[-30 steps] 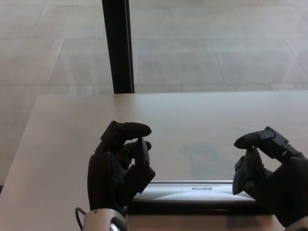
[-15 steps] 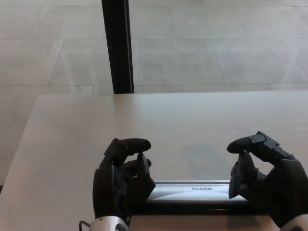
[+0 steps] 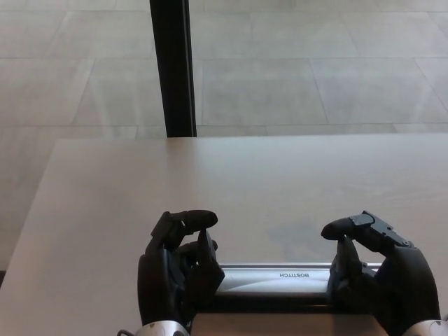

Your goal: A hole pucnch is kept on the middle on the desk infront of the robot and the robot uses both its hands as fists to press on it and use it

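Observation:
A long hole punch (image 3: 276,278) with a silver lever marked BOSTITCH and a black base lies across the near edge of the desk (image 3: 245,182). My left hand (image 3: 178,269) is curled into a fist and rests on the punch's left end. At the right end my right hand (image 3: 374,276) is also curled shut, its fingers bent down over the lever. Neither hand holds anything. The ends of the punch are hidden under the hands.
A black vertical post (image 3: 173,66) stands behind the desk's far edge. Beyond it is a pale tiled floor (image 3: 315,63). A brown surface (image 3: 280,325) shows just below the punch at the picture's bottom.
Both hands have come down and inward onto the ends of the hole punch; the right hand moved left, the left hand sank lower. The punch stays put.

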